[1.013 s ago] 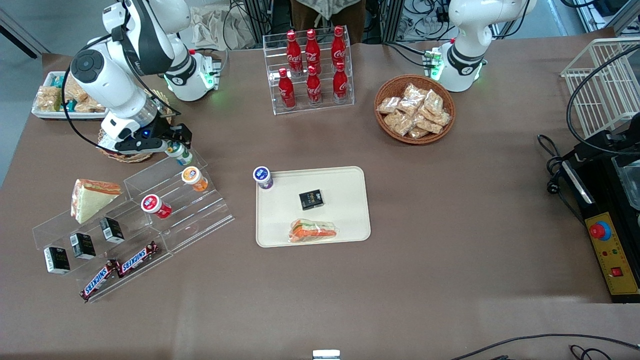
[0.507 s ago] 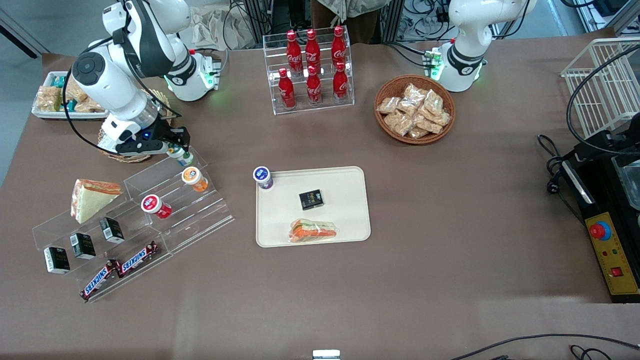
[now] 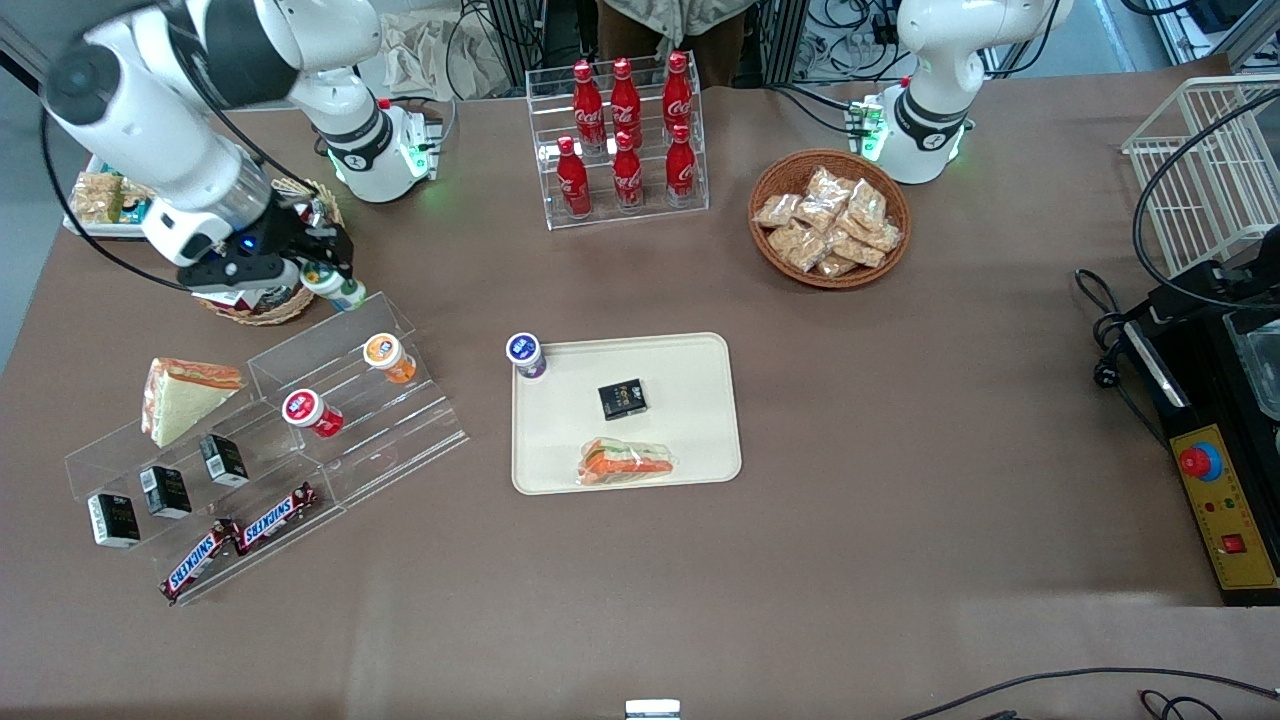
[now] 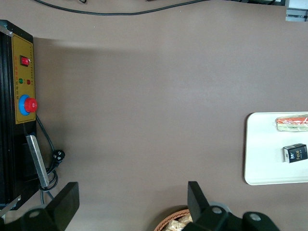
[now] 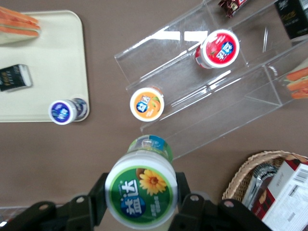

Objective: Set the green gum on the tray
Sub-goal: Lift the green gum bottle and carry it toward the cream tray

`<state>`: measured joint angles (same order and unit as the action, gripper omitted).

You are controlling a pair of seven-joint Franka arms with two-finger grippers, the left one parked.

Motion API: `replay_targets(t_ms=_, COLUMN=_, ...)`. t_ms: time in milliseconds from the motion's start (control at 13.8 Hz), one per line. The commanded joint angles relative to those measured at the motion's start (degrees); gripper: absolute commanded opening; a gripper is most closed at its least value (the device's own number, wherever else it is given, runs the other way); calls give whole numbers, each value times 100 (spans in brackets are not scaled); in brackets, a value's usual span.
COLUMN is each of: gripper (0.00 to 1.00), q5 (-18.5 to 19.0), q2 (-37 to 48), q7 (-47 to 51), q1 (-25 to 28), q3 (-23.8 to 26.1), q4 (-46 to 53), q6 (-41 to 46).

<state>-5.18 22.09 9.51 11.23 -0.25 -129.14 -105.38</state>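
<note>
Two fingers (image 5: 94,202) of our gripper (image 3: 318,266) clamp the green gum (image 3: 337,288) at 9 and 3 o'clock of its lid, holding it above the clear stepped rack (image 3: 300,425), at 10 o'clock from the tray (image 3: 690,355).

The brown bench (image 4: 144,96) carries a cream-beige rectangular plastic tray (image 4: 262,149) holding a small black box (image 4: 295,153) and a wrapped sandwich (image 4: 291,123). At one bench edge sits a yellow control panel (image 4: 23,89) with a red round button (image 4: 30,104). A woven wicker basket (image 4: 174,225) rim shows.
</note>
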Motion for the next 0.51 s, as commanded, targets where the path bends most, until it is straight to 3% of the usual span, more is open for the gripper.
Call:
replay_targets(t_ms=0, gripper=21, q5=-281, q2=-283, q7=313, q1=28, q3=60, q4=1177, q6=972)
replay_targets(t_ms=145, gripper=21, q5=-484, q2=-555, q7=717, q1=211, q3=61, q4=1846, q6=1413)
replay_targets(t_ms=434, gripper=22, q5=-502, q2=-1091, q7=2139, q1=1036, q3=61, q4=2437, q6=1372)
